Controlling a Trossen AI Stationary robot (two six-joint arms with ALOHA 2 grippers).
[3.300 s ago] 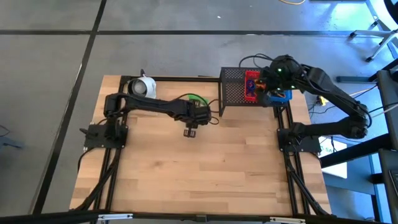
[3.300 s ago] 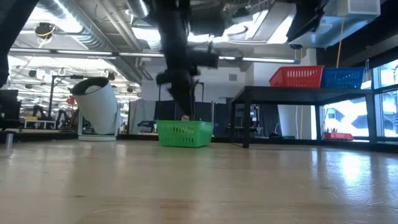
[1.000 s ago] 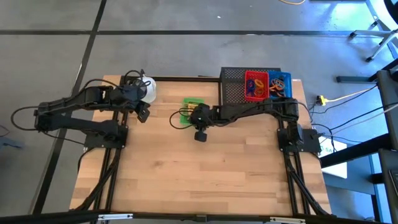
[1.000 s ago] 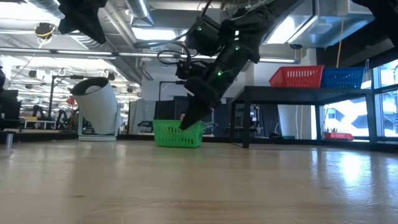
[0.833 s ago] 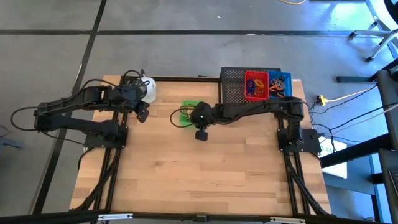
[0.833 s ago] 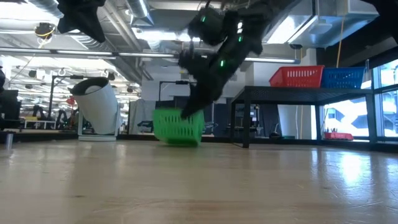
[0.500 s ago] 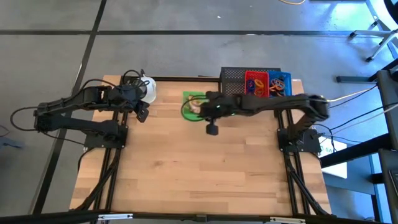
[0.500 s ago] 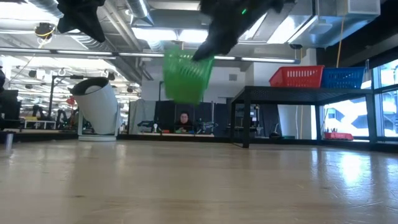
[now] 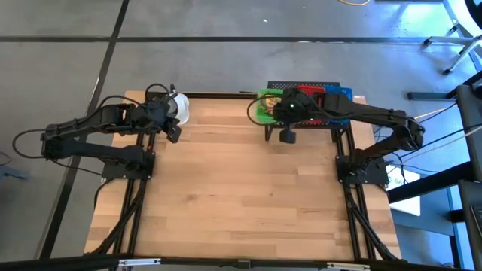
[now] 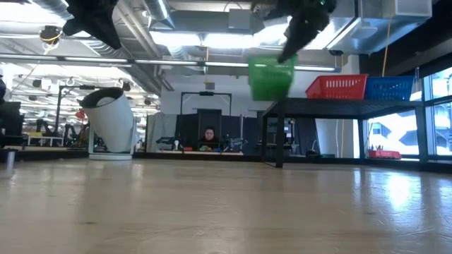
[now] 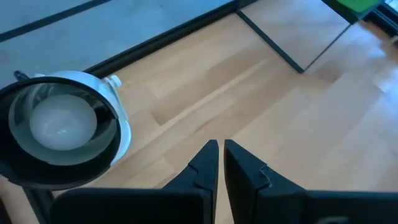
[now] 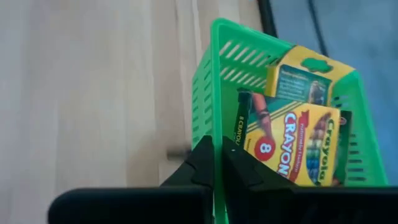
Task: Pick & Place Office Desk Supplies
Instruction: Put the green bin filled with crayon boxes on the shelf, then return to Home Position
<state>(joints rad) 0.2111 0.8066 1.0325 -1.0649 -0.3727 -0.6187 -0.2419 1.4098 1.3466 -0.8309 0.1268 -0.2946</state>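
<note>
Lifted off the table since a second ago, the green tray (image 10: 271, 77) now hangs in the air beside the rack (image 10: 339, 104), level with the red tray (image 10: 337, 86) and blue tray (image 10: 389, 87) on top of it; earlier it sat on the wood near the table's back edge.

The right gripper (image 12: 217, 163) is clenched on the green tray's (image 12: 205, 102) wall, one finger inside and one outside. Within the tray lie two yellow-green crayon boxes: one (image 12: 293, 142) printed with a red 8, the other (image 12: 303, 79) just beyond it. A dark side panel faces the inner wall on the nearer box. From above, the tray (image 9: 265, 105) shows at the rack's left end, just beside the red tray (image 9: 309, 91), with the right arm (image 9: 361, 113) stretched across the rack's front.

The left gripper (image 11: 217, 163) is shut on nothing, fingers pressed together above bare wood. It has not shifted over the last second and hovers at the table's back left, near the white round object (image 11: 62, 127), which lies tipped on its side with its dark-rimmed opening toward the wrist camera. In the low view that object (image 10: 111, 123) leans on the table (image 10: 226, 212) at the left.
</note>
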